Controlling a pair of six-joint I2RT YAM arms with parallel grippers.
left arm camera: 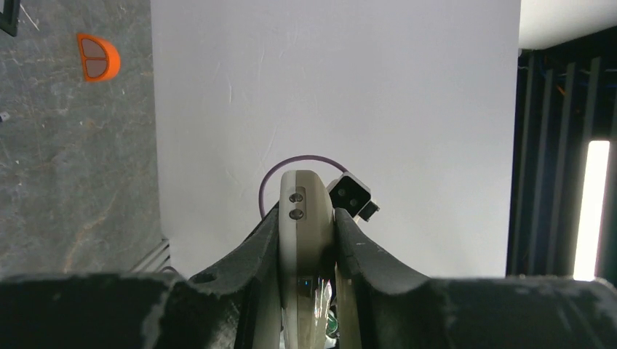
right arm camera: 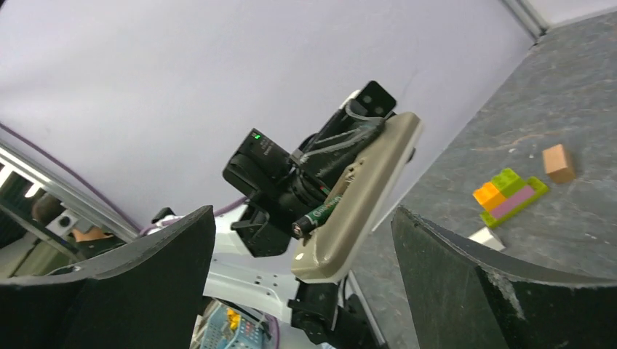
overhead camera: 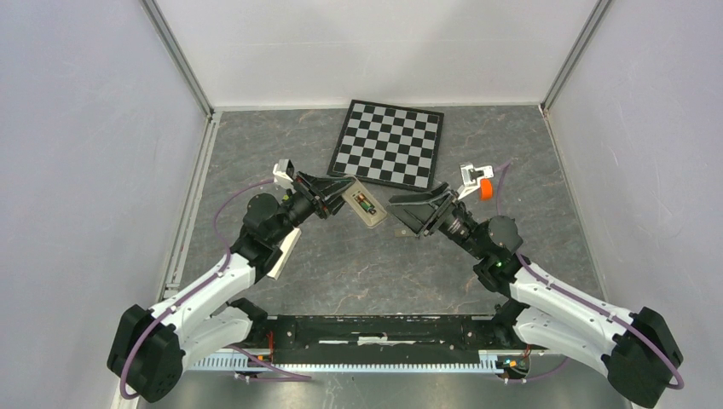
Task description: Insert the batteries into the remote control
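The remote control (overhead camera: 376, 218) hangs above the table with its pale back turned up, and my left gripper (overhead camera: 348, 200) is shut on one end of it. In the left wrist view its edge (left arm camera: 305, 218) is pinched between the two fingers. A dark green battery (right arm camera: 320, 213) lies in the recess of the remote control (right arm camera: 364, 189), its near end sticking out past the rim; it also shows from above as a dark battery (overhead camera: 365, 204). My right gripper (overhead camera: 402, 213) stands wide open just right of the remote, holding nothing. In the right wrist view, that gripper (right arm camera: 304, 218) frames the remote.
A checkerboard (overhead camera: 388, 143) lies at the back middle. An orange round cap (overhead camera: 486, 189) sits by the right arm's wrist. A cream block (overhead camera: 284, 253) lies under the left forearm. Coloured bricks (right arm camera: 509, 195) and a tan cube (right arm camera: 558, 161) lie on the table.
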